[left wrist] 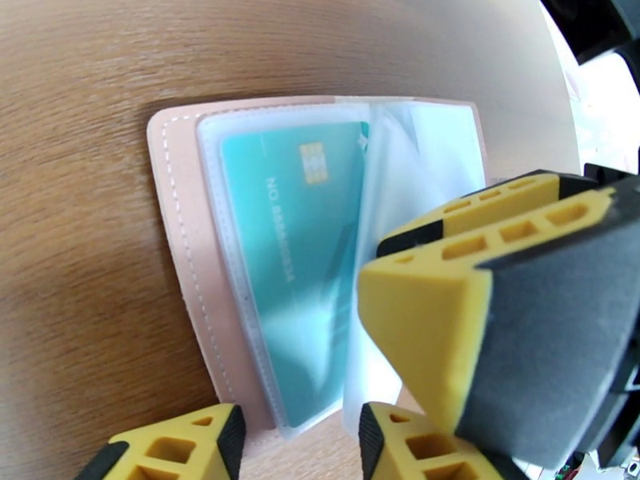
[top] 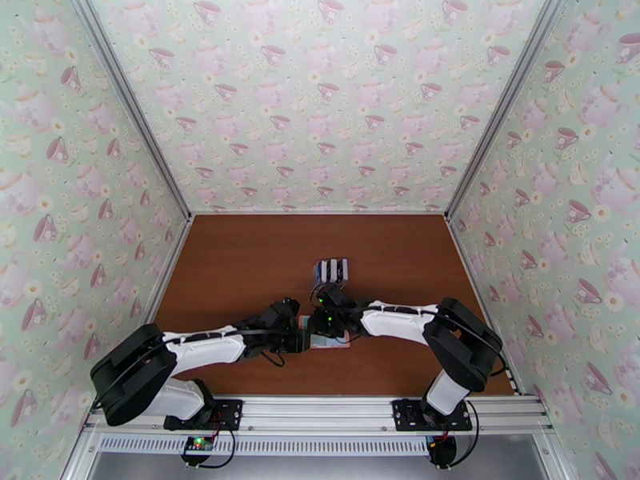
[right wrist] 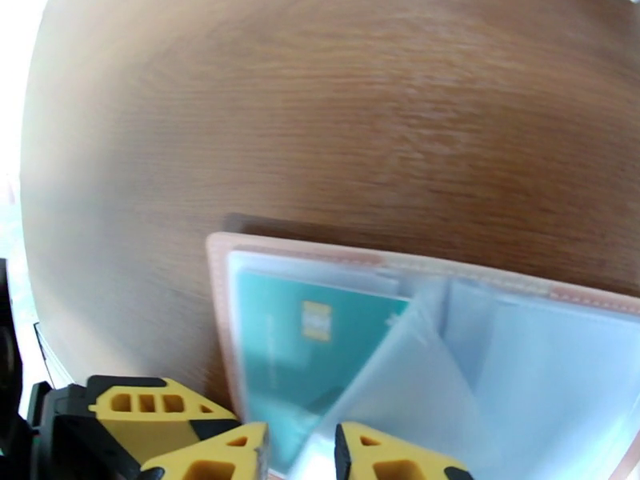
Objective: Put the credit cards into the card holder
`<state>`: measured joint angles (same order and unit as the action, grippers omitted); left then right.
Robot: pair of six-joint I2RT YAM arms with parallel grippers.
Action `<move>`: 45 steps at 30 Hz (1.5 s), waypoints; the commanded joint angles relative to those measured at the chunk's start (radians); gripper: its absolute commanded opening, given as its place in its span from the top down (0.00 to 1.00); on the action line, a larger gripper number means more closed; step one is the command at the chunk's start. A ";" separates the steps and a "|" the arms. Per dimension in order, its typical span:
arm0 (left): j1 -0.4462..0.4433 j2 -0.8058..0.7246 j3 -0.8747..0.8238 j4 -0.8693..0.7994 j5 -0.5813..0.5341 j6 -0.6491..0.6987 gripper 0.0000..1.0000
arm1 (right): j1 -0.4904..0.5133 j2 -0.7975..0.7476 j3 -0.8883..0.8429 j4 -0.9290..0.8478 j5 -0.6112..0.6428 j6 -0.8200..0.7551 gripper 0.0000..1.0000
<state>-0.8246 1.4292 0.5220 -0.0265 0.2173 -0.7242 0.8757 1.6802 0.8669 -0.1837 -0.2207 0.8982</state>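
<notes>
Right claw [right wrist: 300, 462] over holder [right wrist: 220, 314], rack [top: 330, 271] beyond

Card holder's [left wrist: 180, 258] right half (clear sleeves [left wrist: 424, 146]) behind right end effector [left wrist: 384, 258]

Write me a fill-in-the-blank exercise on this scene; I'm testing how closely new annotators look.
1. The pink card holder lies ____ on the wooden table.
2. A teal card sits inside a clear ____ of the holder.
3. The card's gold chip faces ____.

Missing words: open; sleeve; up.
</notes>
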 commanded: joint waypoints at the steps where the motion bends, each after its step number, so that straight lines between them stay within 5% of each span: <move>1: -0.005 0.053 -0.004 -0.078 -0.036 0.012 0.57 | 0.005 -0.043 0.029 -0.011 -0.026 -0.003 0.71; 11: -0.002 0.060 -0.010 -0.076 -0.040 0.001 0.59 | -0.071 -0.245 0.003 -0.138 0.015 -0.052 0.67; 16: -0.001 0.071 0.003 -0.084 -0.043 0.005 0.68 | -0.103 -0.279 -0.050 -0.177 0.055 -0.064 0.67; 45: 0.047 0.081 0.027 -0.171 -0.066 0.058 0.55 | -0.119 -0.003 0.168 -0.355 0.262 -0.252 0.66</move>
<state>-0.8059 1.4696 0.5705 -0.0738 0.2161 -0.6971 0.7631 1.6611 1.0077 -0.4919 -0.0032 0.6758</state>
